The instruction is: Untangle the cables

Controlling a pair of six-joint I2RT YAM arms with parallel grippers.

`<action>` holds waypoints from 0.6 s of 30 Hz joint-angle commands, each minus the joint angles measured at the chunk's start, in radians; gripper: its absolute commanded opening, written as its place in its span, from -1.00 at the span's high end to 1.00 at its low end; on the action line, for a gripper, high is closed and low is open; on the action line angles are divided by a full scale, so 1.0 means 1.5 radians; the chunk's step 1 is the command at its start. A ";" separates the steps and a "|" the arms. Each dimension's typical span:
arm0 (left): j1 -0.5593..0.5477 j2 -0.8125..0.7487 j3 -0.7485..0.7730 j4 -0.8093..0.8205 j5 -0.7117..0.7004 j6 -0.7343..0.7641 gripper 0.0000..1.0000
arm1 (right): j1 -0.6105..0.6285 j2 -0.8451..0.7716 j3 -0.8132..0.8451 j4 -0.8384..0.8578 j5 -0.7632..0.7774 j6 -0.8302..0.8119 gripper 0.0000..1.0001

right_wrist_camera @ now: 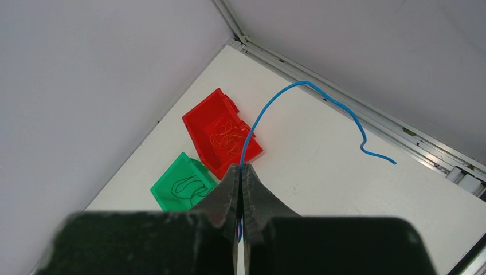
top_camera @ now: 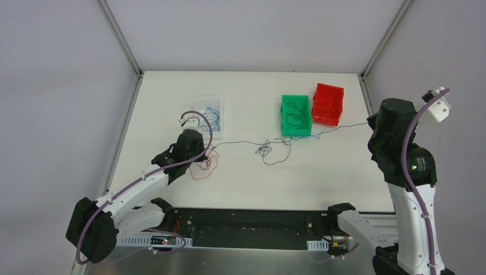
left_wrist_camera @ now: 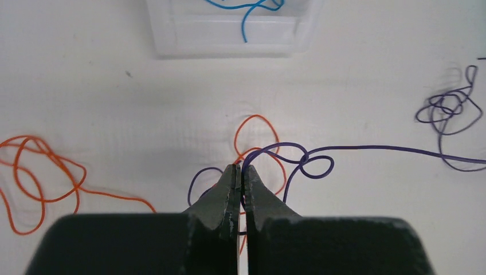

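My left gripper (left_wrist_camera: 241, 168) is shut on a thin dark purple cable (left_wrist_camera: 372, 149) among orange-red loops (left_wrist_camera: 261, 123) on the white table. In the top view it (top_camera: 202, 156) sits over the red loops (top_camera: 207, 165). The dark cable runs right to a small knot (top_camera: 264, 150), which also shows in the left wrist view (left_wrist_camera: 450, 109). From there a blue cable (top_camera: 344, 126) stretches to my right arm. My right gripper (right_wrist_camera: 241, 167) is shut on this blue cable (right_wrist_camera: 269, 106), held above the table; its free end (right_wrist_camera: 378, 156) curls off to the right.
A green bin (top_camera: 285, 117) holding black wires and a red bin (top_camera: 338, 106) holding orange wire stand at the back right. A clear tray (top_camera: 220, 109) with blue wires lies behind my left gripper. More orange-red loops (left_wrist_camera: 34, 172) lie to the left.
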 commanded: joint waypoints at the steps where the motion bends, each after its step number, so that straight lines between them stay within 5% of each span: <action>1: 0.003 0.001 0.014 -0.077 -0.103 -0.036 1.00 | -0.006 -0.010 0.004 0.003 0.069 0.005 1.00; 12: 0.030 -0.019 0.002 -0.134 -0.176 -0.093 1.00 | -0.010 -0.063 0.025 0.031 0.263 0.005 1.00; 16: 0.031 -0.020 0.003 -0.130 -0.168 -0.089 1.00 | -0.009 -0.079 0.006 0.061 0.227 -0.003 1.00; 18: 0.032 -0.020 0.003 -0.091 -0.082 -0.047 1.00 | -0.010 -0.082 -0.014 0.090 0.114 -0.038 1.00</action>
